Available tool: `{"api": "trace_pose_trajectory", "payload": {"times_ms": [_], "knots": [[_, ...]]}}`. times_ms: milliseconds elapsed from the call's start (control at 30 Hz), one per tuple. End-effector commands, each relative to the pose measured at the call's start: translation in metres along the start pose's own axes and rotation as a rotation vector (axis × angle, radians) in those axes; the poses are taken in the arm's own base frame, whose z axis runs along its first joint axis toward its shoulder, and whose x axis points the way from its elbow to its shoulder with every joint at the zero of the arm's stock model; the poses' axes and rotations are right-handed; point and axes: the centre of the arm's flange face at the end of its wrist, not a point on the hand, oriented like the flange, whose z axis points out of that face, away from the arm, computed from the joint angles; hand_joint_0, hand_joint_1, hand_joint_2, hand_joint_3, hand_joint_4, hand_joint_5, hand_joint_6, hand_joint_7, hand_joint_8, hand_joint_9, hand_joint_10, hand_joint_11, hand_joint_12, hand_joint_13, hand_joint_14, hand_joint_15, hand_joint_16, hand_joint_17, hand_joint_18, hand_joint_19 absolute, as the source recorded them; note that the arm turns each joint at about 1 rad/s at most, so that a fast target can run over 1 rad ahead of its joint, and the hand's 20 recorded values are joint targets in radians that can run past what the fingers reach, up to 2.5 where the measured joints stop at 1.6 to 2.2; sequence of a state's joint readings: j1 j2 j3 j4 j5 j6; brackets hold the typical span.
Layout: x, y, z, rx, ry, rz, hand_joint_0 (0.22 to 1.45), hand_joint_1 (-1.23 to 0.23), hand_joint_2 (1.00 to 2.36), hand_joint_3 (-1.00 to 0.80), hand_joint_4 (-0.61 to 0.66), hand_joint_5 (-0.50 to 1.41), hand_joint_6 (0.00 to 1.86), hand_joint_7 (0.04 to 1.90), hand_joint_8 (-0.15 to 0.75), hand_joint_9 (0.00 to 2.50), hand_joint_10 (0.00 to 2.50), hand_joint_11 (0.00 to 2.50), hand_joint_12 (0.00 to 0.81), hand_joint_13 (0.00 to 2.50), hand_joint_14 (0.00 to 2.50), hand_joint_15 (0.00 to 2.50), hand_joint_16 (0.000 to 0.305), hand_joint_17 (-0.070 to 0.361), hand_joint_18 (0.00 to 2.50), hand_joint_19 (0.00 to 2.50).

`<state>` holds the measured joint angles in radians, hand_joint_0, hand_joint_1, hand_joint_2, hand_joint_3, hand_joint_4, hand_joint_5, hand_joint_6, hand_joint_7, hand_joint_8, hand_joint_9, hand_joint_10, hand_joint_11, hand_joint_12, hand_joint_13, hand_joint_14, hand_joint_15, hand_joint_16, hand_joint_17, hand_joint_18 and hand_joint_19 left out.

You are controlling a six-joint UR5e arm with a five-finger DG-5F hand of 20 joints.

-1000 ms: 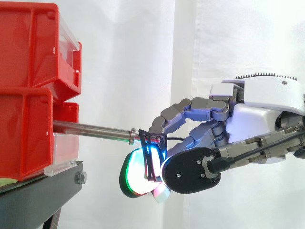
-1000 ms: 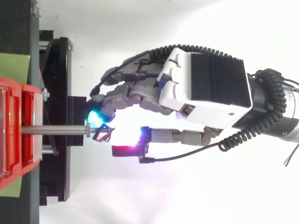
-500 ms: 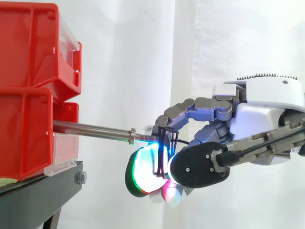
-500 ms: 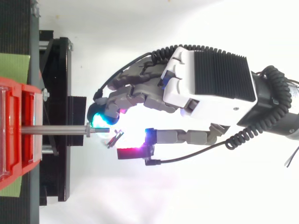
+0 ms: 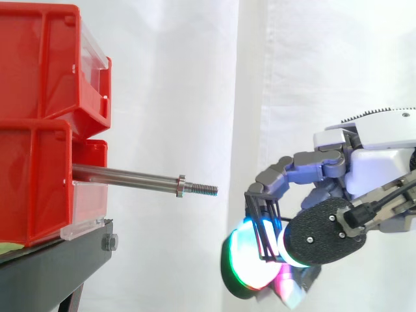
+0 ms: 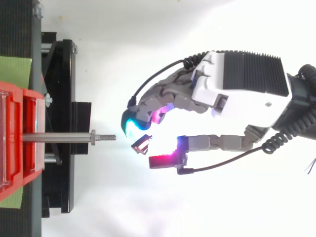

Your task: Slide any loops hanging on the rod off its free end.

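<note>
The steel rod (image 5: 130, 177) sticks out rightward from the red bins, and its threaded free end (image 5: 205, 189) is bare. A small black wire loop (image 5: 263, 224) hangs to the right of the rod's tip, clear of it. My hand (image 5: 383, 169) comes in from the right with its fingers curled, and the loop is pinched between a glowing fingertip pad (image 5: 247, 260) and the thumb. From above, the loop (image 6: 141, 144) sits just past the rod tip (image 6: 111, 138), under the curled fingers of the hand (image 6: 242, 94).
Two stacked red bins (image 5: 39, 117) stand on a black stand (image 5: 52, 266) at the left. A green mat (image 6: 15, 71) lies beside the bins. A white curtain hangs behind, with open space between the rod tip and the hand.
The hand has drawn back to the right and slightly down, carrying the loop along the threaded end and off the rod. The rod now holds nothing.
</note>
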<state>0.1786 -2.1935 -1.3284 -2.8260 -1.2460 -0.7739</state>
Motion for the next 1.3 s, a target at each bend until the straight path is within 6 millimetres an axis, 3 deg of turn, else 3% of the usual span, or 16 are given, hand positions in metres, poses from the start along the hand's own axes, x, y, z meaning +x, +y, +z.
{"api": "trace_pose_trajectory", "payload": {"times_ms": [0,300,433,567,667,733,800,967,1100,1267], "knots": [[-0.005,0.002,-0.008,0.040,0.018,0.020,0.55,-0.62,1.01,-0.24,0.06,-0.12,0.92,0.90,0.313,0.86,0.02,0.65,0.412,0.67,0.01,0.33,0.059,0.132,0.70,0.32],[-0.018,0.011,-0.013,0.061,0.011,0.086,0.55,-0.51,1.01,-0.31,0.06,-0.12,0.90,0.95,0.287,0.85,0.02,0.64,0.384,0.65,0.01,0.34,0.052,0.118,0.64,0.36],[-0.030,0.022,-0.014,0.090,0.031,0.131,0.56,-0.65,1.02,-0.15,0.04,-0.11,0.90,1.01,0.293,0.86,0.02,0.65,0.385,0.67,0.01,0.33,0.053,0.119,0.68,0.34],[-0.036,0.025,-0.019,0.142,0.070,0.151,0.58,-0.75,1.02,-0.06,0.00,-0.12,0.93,0.93,0.311,0.86,0.02,0.66,0.404,0.69,0.01,0.32,0.058,0.129,0.74,0.30],[-0.040,0.028,-0.021,0.171,0.088,0.168,0.61,-0.77,1.02,-0.15,-0.01,-0.14,0.94,0.88,0.293,0.83,0.02,0.67,0.382,0.67,0.01,0.33,0.053,0.119,0.70,0.33],[-0.042,0.029,-0.022,0.185,0.094,0.181,0.62,-0.78,1.01,-0.34,0.02,-0.14,0.94,0.87,0.277,0.83,0.02,0.67,0.365,0.66,0.01,0.32,0.050,0.113,0.68,0.34],[-0.044,0.032,-0.023,0.193,0.096,0.194,0.61,-0.76,1.01,-0.42,0.04,-0.14,0.93,0.89,0.271,0.84,0.02,0.68,0.364,0.66,0.01,0.33,0.050,0.112,0.68,0.34],[-0.045,0.031,-0.025,0.213,0.098,0.236,0.58,-0.63,1.00,-0.49,0.04,-0.12,0.92,0.93,0.273,0.87,0.02,0.66,0.364,0.67,0.01,0.34,0.050,0.112,0.69,0.34],[-0.045,0.030,-0.026,0.221,0.097,0.280,0.58,-0.52,1.01,-0.45,0.04,-0.11,0.91,0.95,0.274,0.88,0.02,0.66,0.361,0.67,0.01,0.34,0.050,0.112,0.68,0.35],[-0.047,0.033,-0.026,0.224,0.095,0.310,0.58,-0.66,1.02,-0.25,0.03,-0.11,0.92,0.97,0.278,0.88,0.02,0.66,0.364,0.67,0.01,0.34,0.050,0.112,0.69,0.34]]}}
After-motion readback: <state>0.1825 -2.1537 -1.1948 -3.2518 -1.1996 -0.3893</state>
